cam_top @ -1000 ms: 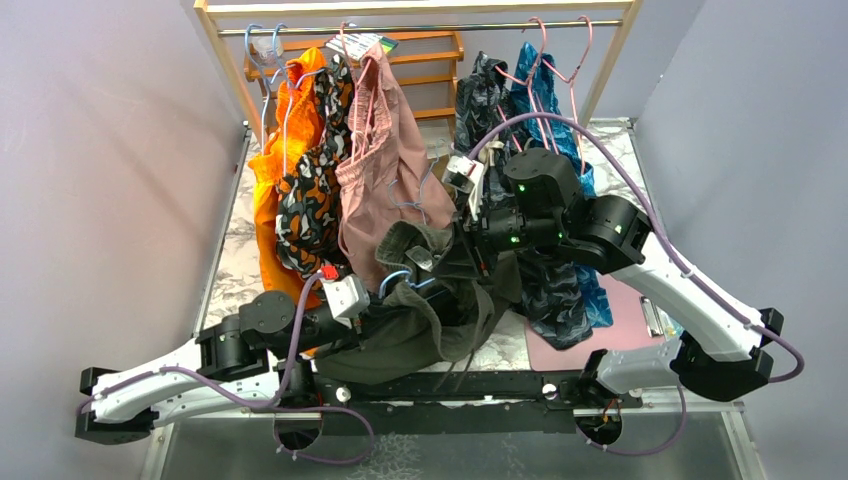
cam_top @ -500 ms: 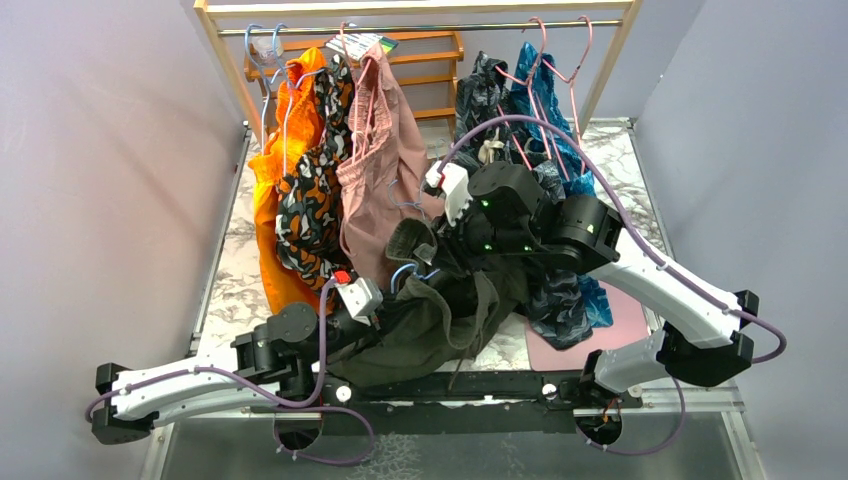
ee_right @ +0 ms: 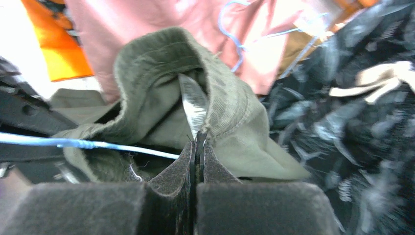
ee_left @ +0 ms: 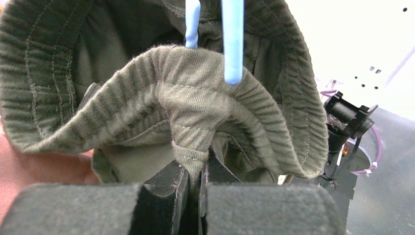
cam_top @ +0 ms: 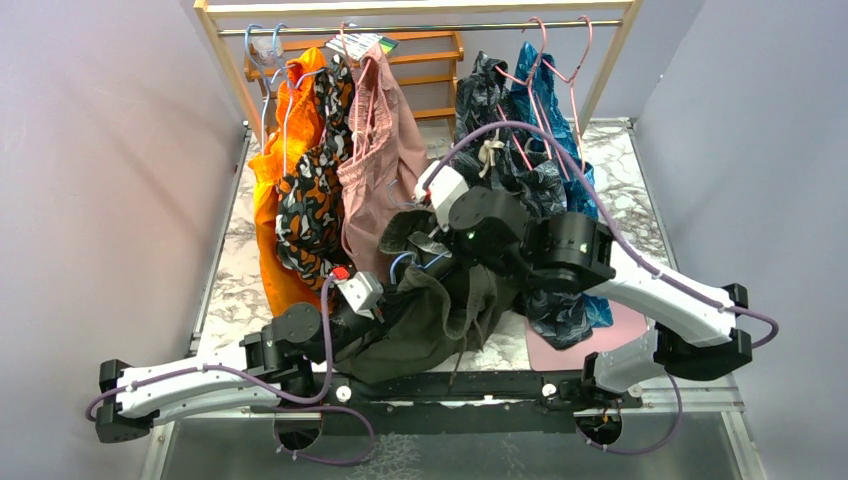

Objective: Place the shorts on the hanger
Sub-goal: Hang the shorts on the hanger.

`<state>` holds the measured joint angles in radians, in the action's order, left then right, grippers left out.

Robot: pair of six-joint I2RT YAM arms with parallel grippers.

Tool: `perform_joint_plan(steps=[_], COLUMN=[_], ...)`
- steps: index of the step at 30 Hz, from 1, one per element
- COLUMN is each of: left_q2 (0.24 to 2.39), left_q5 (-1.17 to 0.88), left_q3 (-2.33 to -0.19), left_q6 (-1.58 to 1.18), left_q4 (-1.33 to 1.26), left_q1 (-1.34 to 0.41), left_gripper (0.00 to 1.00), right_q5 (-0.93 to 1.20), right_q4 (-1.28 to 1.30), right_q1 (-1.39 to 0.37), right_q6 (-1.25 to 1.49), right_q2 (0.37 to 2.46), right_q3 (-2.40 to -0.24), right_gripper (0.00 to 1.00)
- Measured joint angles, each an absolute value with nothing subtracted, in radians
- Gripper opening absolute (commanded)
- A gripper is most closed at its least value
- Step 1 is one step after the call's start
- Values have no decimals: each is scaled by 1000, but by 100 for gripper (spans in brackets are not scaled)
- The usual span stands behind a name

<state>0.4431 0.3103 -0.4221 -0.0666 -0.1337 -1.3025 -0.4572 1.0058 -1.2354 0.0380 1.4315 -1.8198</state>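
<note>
- Top external view: the dark olive-green cloth shorts [cam_top: 440, 315] are held above the marbled worktop [cam_top: 640, 190]. The thin light-blue wire hanger [cam_top: 402, 270] shows between the left gripper [cam_top: 385, 300] and the right gripper [cam_top: 432, 250].
- Left wrist view: the left gripper [ee_left: 198, 171] is seen clamped on a waistband fold. Two hanger strands [ee_left: 233, 44] come down just beyond, meeting the band's edge.
- Right wrist view: the right gripper [ee_right: 198, 147] is pinched tight on the waistband beside the white label [ee_right: 194, 105]. The wire [ee_right: 98, 145] runs off leftward at the opening, so the band is judged to need drawing that way.
</note>
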Motion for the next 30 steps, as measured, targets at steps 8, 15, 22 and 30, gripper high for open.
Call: perform_joint_plan(steps=[8, 15, 22, 30], left_q2=[518, 503, 456, 410], left_q5=[323, 323, 313, 313], left_q3=[-449, -440, -422, -409], left_q6=[-71, -72, -70, -72], left_q4=[-133, -136, -144, -140], left_q1=[-1303, -1303, -1311, -1310], left_gripper=[0, 0, 0, 0], right_q5=[-857, -747, -537, -377], right_q4=[1000, 997, 981, 932], right_q1=[-1370, -1379, -1370, -1380], right_q6=[-28, 9, 57, 84], right_q2=[1533, 1531, 1472, 1370], right_q3=[-1778, -1774, -1785, -1780], right_gripper=[1, 57, 60, 47])
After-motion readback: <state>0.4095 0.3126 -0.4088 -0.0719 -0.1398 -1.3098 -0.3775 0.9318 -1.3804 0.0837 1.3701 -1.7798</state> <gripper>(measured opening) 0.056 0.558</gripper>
